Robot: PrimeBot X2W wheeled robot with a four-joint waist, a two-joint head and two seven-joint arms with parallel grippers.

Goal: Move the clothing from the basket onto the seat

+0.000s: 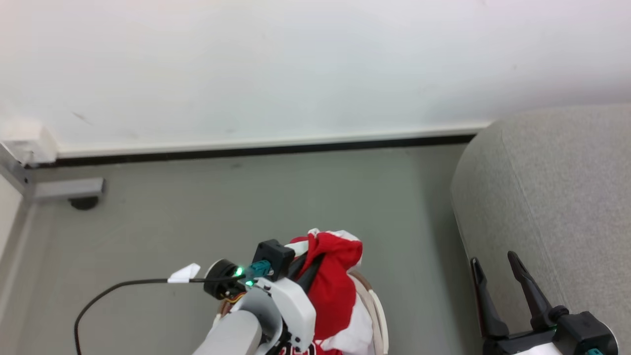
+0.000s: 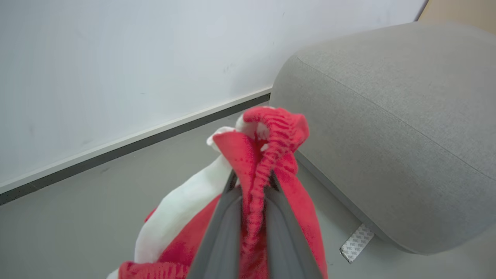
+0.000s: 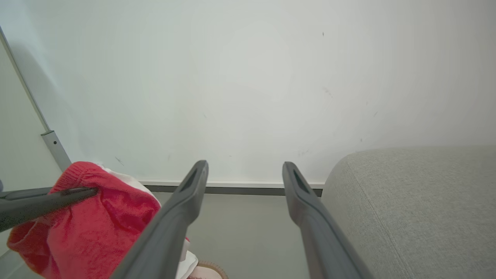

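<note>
Bottom centre, the left gripper (image 2: 252, 176) pinches red-and-white clothing (image 2: 286, 128) above the basket (image 1: 377, 305). Lower right, the right gripper (image 1: 493, 258) stands wide.

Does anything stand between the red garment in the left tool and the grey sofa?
Partly. The clothing, pinched in the left tool, hangs over the basket; bare floor separates it from the seat. The open, empty right tool stands beside the seat's near flank, so a low sideways sweep might meet it.
</note>
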